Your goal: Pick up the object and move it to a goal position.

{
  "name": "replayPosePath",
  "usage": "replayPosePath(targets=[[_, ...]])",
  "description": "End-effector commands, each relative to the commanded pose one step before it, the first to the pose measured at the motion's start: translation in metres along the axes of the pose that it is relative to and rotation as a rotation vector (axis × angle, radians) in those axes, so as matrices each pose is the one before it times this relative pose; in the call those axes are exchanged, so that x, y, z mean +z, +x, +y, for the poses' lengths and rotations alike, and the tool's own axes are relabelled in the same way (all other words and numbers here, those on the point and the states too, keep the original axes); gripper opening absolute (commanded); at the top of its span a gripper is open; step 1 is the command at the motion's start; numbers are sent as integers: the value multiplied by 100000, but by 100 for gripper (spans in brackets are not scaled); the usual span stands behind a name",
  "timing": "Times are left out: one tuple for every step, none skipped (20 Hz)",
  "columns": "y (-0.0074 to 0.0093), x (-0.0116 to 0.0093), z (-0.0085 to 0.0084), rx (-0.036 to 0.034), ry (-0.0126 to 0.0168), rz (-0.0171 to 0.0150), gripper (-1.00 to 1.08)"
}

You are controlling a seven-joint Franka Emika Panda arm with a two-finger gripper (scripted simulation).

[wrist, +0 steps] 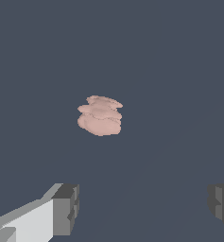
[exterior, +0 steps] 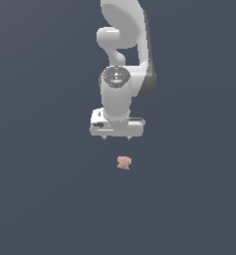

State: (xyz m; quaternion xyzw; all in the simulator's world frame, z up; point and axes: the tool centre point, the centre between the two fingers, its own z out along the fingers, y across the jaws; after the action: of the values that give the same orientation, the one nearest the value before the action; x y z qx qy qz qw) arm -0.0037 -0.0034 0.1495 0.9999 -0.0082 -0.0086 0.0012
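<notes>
The pincer [exterior: 116, 138] hangs with jaws apart, not touching the object [exterior: 123, 162], which has open room around.

The arm [exterior: 123, 55] is cut off by the exterior view's upper edge, so its base is out of sight. In the wrist view both fingers [wrist: 65, 208] of the gripper [wrist: 144, 205] run past the frame's edge. The object [exterior: 123, 162] is too small there to show its shape beyond lumps.

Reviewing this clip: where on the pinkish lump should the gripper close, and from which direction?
Probably straight down from above, closing across the middle of the object. It is a small, low, lumpy blob lying alone on the surface, and the open gripper spans far wider than it.
</notes>
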Motion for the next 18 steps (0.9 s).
replayPosePath(targets=[[0, 0, 1, 0, 0, 0, 100], [18, -9, 6, 0, 0, 0, 100], [45, -56, -52, -110, -10, 47, 100], [75, -83, -59, -124, -11, 60, 100], [104, -110, -68, -117, -11, 73, 100], [126, -148, -95, -93, -12, 102, 100], [121, -148, -91, 23, -5, 95, 100], [86, -125, -69, 148, 3, 82, 100], [54, -92, -43, 242, 9, 56, 100], [24, -57, -21, 274, 12, 32, 100], [1, -22, -5, 207, 10, 10, 100], [-8, 4, 8, 69, 3, -4, 100], [-8, 17, 17, -68, -3, -8, 100], [-2, 27, -4, -248, -11, -13, 100], [6, 30, -4, -390, -18, -10, 100], [15, 34, -5, -530, -24, -9, 100], [23, 38, -14, -686, -31, -8, 100], [30, 44, -16, -831, -37, -8, 100]])
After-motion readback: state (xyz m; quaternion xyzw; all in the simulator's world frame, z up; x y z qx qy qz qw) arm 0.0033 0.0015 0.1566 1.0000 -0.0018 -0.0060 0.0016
